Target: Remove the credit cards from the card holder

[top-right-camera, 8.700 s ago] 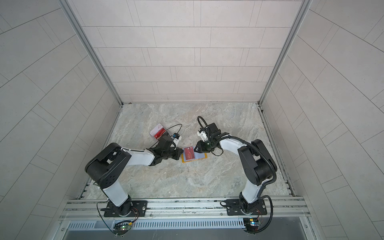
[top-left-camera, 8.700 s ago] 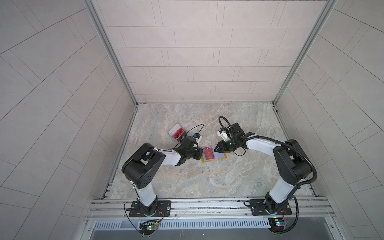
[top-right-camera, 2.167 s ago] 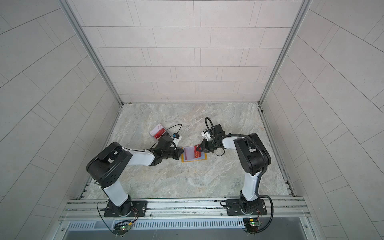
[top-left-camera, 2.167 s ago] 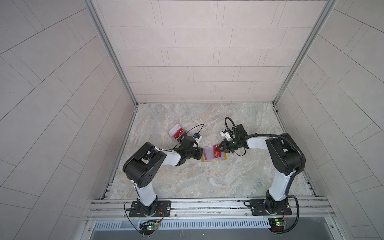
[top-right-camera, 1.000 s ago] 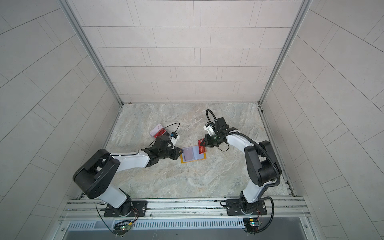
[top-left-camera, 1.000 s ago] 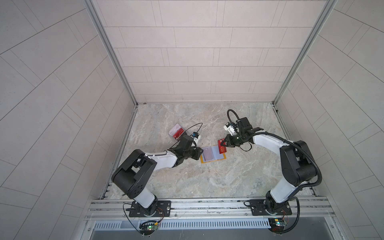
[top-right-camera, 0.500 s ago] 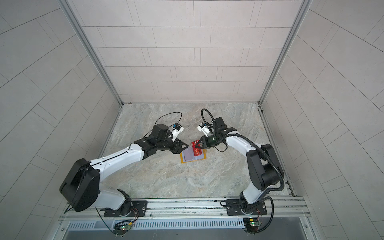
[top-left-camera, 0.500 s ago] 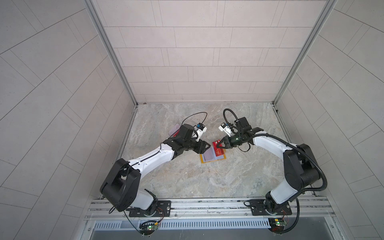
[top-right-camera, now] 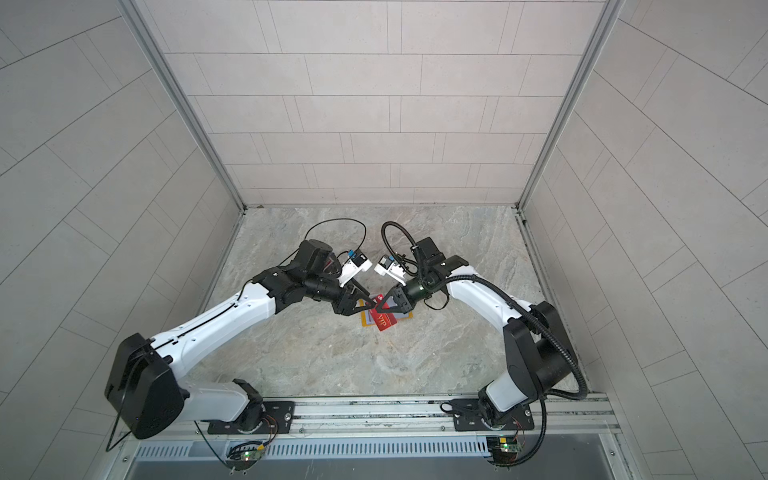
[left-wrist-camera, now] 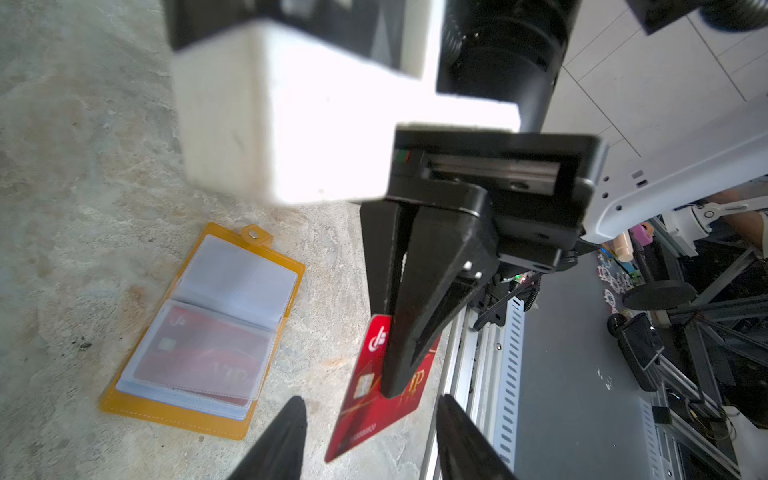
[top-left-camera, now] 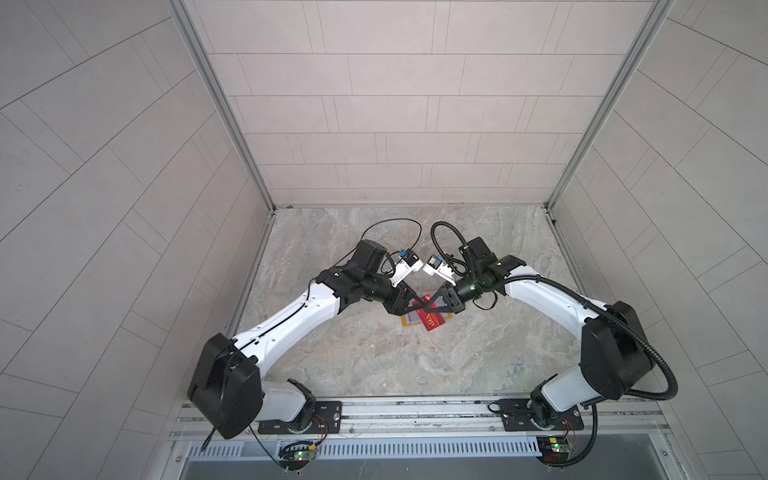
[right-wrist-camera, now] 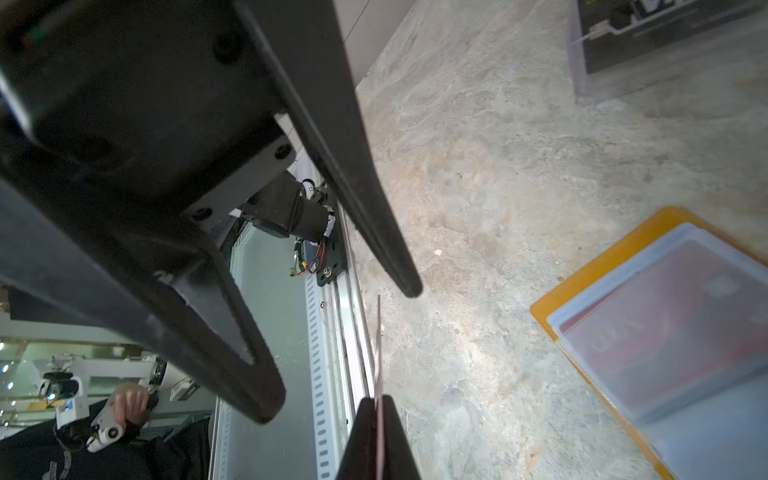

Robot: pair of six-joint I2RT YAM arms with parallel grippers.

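In both top views, the two arms are seen meeting over the middle of the marble tabletop (top-left-camera: 374, 365). The right gripper (top-left-camera: 430, 308) is clamped on a red VIP card (top-left-camera: 433, 322), which is held in the air just above the card holder (top-left-camera: 405, 324). The holder lies open and flat. The left gripper (top-left-camera: 413, 305) is placed close against the right one, tip to tip.

In the left wrist view, the left gripper (left-wrist-camera: 370, 419) is shown with its jaws apart. One stands on each side of the red VIP card (left-wrist-camera: 357, 428), with gaps visible. The mustard-yellow card holder (left-wrist-camera: 232, 424) is seen beside it, and a second red card (left-wrist-camera: 199, 357) is tucked inside a clear sleeve.

In the right wrist view, the red VIP card (right-wrist-camera: 379, 353) is seen edge-on, pinched in the right gripper (right-wrist-camera: 378, 436). The sleeved card (right-wrist-camera: 665, 332) is blurred.

The task is judged partly done. One card is out of the holder but not set down, and a handover to the left gripper seems likely. At least one card is left in its sleeve. Whether more lie behind it cannot be told.
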